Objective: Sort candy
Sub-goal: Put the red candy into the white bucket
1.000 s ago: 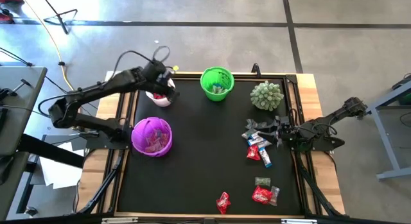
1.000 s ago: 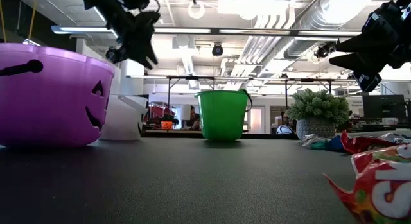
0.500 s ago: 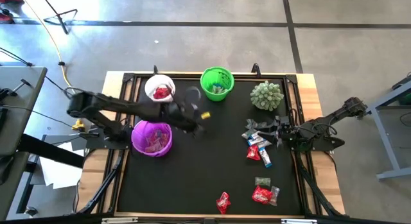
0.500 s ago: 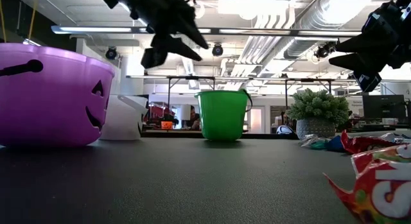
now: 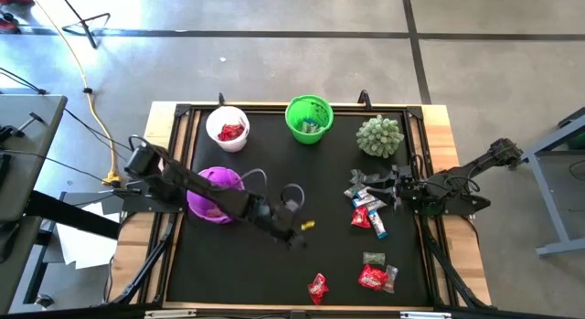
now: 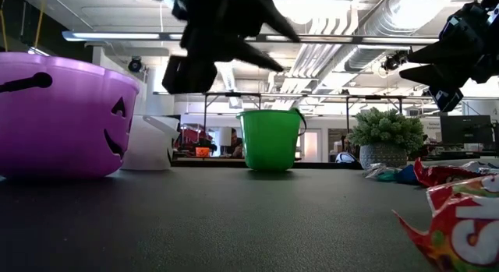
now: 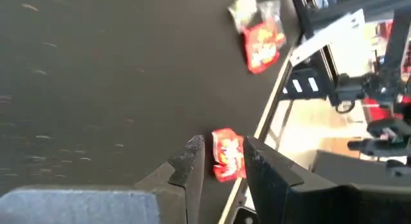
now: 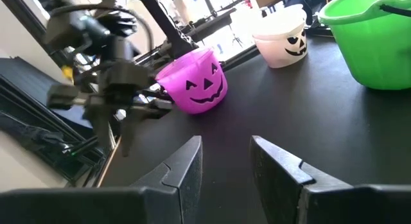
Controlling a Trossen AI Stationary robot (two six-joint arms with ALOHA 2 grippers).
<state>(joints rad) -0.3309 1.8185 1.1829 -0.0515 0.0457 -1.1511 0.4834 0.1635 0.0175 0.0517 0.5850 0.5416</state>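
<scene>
Three buckets, one purple (image 5: 216, 193), one white (image 5: 228, 128), one green (image 5: 308, 119), two arms

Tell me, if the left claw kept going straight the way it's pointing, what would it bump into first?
Probably the lone red candy near the table's front edge: it sits right between the left gripper's open fingers in its wrist view, though how far ahead is unclear.

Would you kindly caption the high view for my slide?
Left gripper reaches mid-table toward a red candy; right gripper waits beside the candy pile.
</scene>
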